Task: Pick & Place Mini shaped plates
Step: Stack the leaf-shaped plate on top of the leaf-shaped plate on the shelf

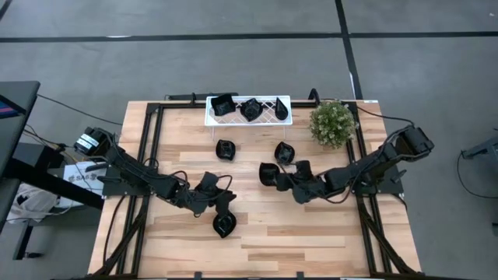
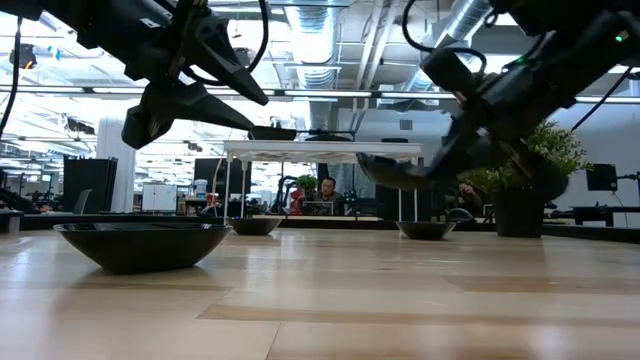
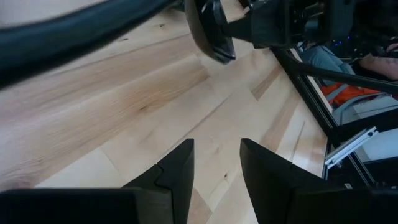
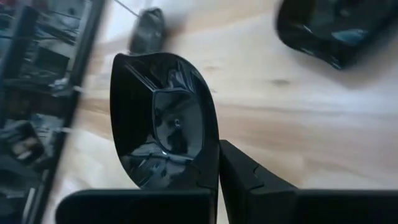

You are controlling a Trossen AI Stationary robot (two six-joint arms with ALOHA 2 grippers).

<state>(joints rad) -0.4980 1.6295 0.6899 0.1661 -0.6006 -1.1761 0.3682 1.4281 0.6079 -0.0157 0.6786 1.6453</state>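
A: Big open workshop beyond, pale wooden table (image 1: pixel 311 233) in front. On it a white tray (image 1: pixel 214 118) with three black plates, and a potted plant (image 1: pixel 333 123) just beside the tray.

B: And the arms?

A: The right gripper (image 4: pixel 217 163) is clenched on the rim of a plate (image 4: pixel 163 118), which sticks out ahead of its fingers, clear of the wood in the low view. The left gripper (image 3: pixel 216 163) has its fingers parted, grasping nothing, only bare wood ahead of them.

B: Risk?

A: I reckon that glossy rim pinch could slip or let the plate swing and drop. A second plate (image 4: pixel 336 31) lies near, beyond the fingertips; a low carry might clip it. Loose plates sit near the left gripper too.
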